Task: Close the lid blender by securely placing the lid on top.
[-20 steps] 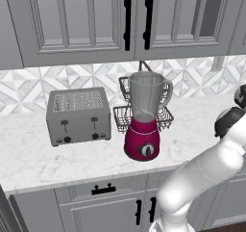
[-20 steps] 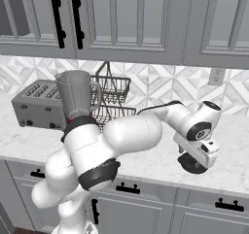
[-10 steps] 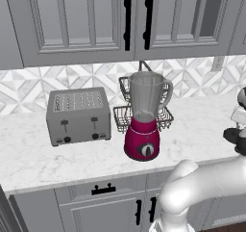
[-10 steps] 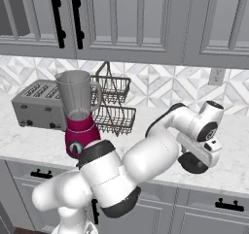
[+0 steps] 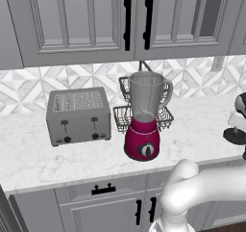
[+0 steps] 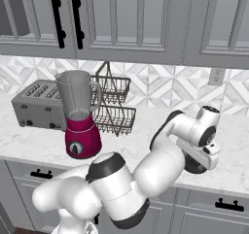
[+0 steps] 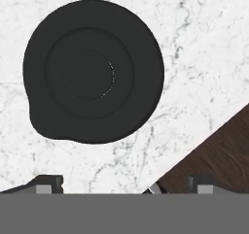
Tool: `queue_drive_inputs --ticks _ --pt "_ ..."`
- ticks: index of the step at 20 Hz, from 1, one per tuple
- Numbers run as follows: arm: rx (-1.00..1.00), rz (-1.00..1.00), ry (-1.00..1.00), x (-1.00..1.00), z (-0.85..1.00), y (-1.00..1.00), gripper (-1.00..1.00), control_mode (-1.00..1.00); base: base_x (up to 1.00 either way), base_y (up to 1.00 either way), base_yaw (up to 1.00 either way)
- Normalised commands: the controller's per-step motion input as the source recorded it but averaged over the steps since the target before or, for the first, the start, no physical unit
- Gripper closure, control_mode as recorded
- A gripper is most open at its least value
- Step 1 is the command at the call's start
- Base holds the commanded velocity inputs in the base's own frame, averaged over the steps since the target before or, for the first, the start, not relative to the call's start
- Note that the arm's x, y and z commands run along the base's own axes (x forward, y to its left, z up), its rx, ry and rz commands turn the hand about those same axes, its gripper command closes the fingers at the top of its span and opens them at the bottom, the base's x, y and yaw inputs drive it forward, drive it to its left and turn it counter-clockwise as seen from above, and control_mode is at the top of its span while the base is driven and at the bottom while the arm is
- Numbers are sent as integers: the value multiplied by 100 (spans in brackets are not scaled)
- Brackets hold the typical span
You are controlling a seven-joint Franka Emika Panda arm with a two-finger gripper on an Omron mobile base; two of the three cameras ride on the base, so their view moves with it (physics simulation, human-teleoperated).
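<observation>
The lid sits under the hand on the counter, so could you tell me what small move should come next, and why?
Probably shift the open gripper sideways, then lower it around the lid. It lies flat on the marble counter, ungrasped, while the blender jar stands uncovered.

I see a kitchen: grey cupboards (image 5: 86,24), a marble counter (image 5: 48,154), a toaster (image 5: 78,115) and a blender (image 5: 144,118).
</observation>
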Motion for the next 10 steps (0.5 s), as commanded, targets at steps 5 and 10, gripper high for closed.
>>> queue_drive_inputs --ticks 5,10 --pt "-8 0 -1 8 -27 0 -100 -100 0 0 0" --pt "-4 0 -2 17 -20 0 -100 -100 0 0 0"
